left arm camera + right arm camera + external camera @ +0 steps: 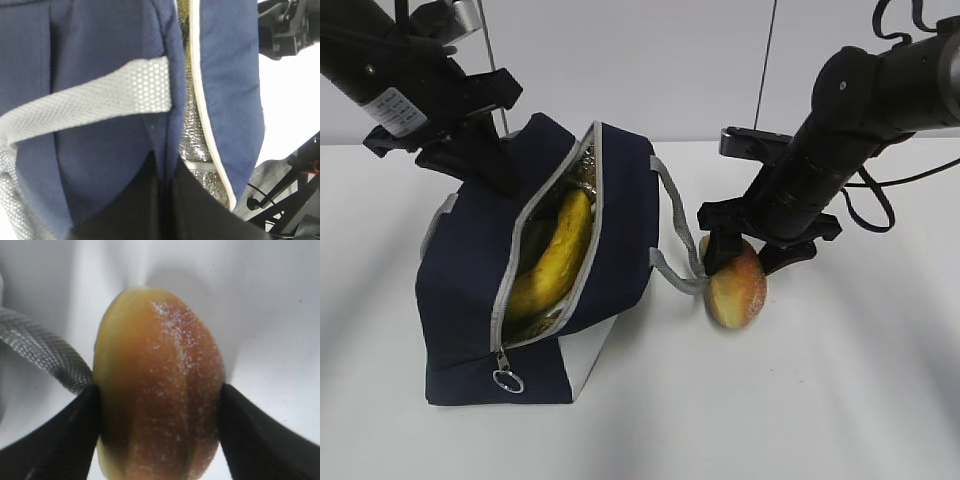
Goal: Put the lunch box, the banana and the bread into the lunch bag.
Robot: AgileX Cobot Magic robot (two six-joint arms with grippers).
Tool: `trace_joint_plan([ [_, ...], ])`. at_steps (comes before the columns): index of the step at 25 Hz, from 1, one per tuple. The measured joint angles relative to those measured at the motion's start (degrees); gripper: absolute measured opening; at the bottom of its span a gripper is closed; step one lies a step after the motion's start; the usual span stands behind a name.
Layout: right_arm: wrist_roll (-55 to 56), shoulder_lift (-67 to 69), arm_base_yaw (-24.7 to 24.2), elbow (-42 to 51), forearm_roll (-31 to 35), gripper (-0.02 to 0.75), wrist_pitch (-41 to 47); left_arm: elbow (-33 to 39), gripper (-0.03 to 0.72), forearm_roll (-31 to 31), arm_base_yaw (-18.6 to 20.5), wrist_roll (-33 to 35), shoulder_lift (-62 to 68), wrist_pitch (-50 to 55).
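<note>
Two fingers (pixel 55 440) pinch bread (pixel 160 385).

The exterior camera is looking down at a slant across the table (pixel 840 400), the left wrist camera is pressing close against the lunch bag (pixel 100 150), perhaps its rear end, and the right wrist camera is crowding the bread (pixel 160 390), both things also showing in the exterior view.

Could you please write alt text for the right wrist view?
Close-up of the bread, a golden-brown roll, gripped at both sides by the dark fingers of the right pincer, above a white table. A grey webbing handle crosses the left edge beside it.
</note>
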Motion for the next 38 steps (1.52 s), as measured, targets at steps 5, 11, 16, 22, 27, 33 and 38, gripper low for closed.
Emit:
trace_joint_plan([
  [5,-0.1,0.0,0.0,0.0,-0.3,0.524,-0.2,0.0,-0.003,0.0,0.0,0.0,0.0,0.1],
  [11,-0.1,0.0,0.0,-0.6,-0.6,0.548,-0.2,0.0,-0.003,0.0,0.0,0.0,0.0,0.1],
  [16,-0.3,0.0,0.0,-2.4,-0.7,0.599,0.7,0.0,-0.003,0.1,0.0,0.0,0.0,0.1],
  [22,-0.3,0.0,0.0,-2.6,-1.8,0.605,0.8,0.0,-0.003,0.1,0.0,0.0,0.0,0.1],
  [27,-0.3,0.0,-0.8,-2.6,-2.1,0.606,0.8,0.0,-0.003,0.1,0.0,0.0,0.0,0.2],
  [33,-0.5,0.0,-2.6,-2.6,-2.1,0.606,0.9,0.0,-0.003,0.1,0.0,0.0,0.0,0.2],
  [38,-0.6,0.1,-2.7,-2.6,-2.1,0.606,0.9,0.0,-0.003,0.1,0.0,0.0,0.0,0.2],
])
